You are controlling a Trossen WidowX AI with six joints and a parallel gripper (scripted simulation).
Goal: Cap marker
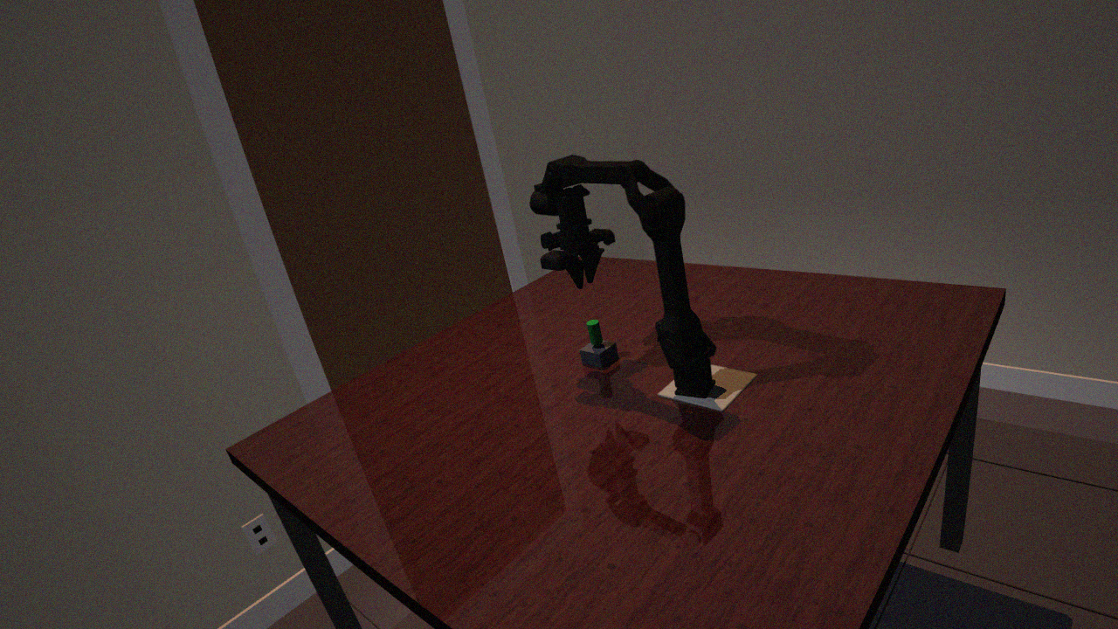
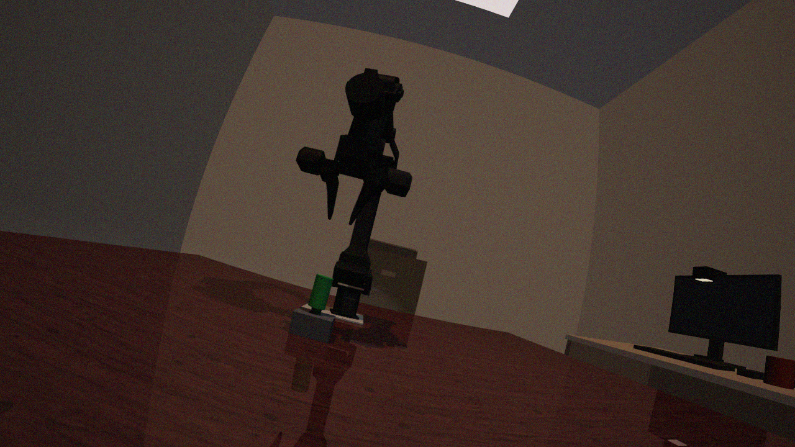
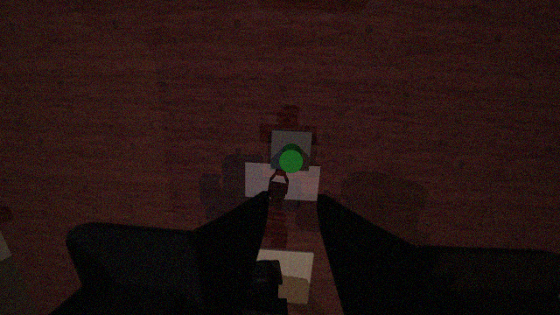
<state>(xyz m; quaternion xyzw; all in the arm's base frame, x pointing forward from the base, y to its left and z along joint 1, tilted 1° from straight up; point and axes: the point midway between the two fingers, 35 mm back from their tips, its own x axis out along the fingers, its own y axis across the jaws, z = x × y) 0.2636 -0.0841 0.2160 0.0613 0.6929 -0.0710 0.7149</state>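
The green cap point(image 1: 594, 332) point(image 2: 320, 292) point(image 3: 290, 161) sits upright on the marker in the grey holder block point(image 1: 598, 356) point(image 2: 312, 325) point(image 3: 290, 137). A short dark piece of the marker point(image 2: 316, 311) shows between the cap's lower edge and the block. Whether the cap is clicked fully on cannot be told from these views. My gripper point(image 1: 584, 284) point(image 2: 340, 220) point(image 3: 293, 199) points down with its fingers apart and nothing between them. It hangs above the cap with a clear gap and touches neither cap nor block.
The arm's pale base plate point(image 1: 707, 403) point(image 3: 302, 262) lies on the dark red table point(image 1: 469, 438) near the block. In the exterior view, a monitor point(image 2: 722, 311) and a red cup point(image 2: 779, 372) stand on a separate desk at the right.
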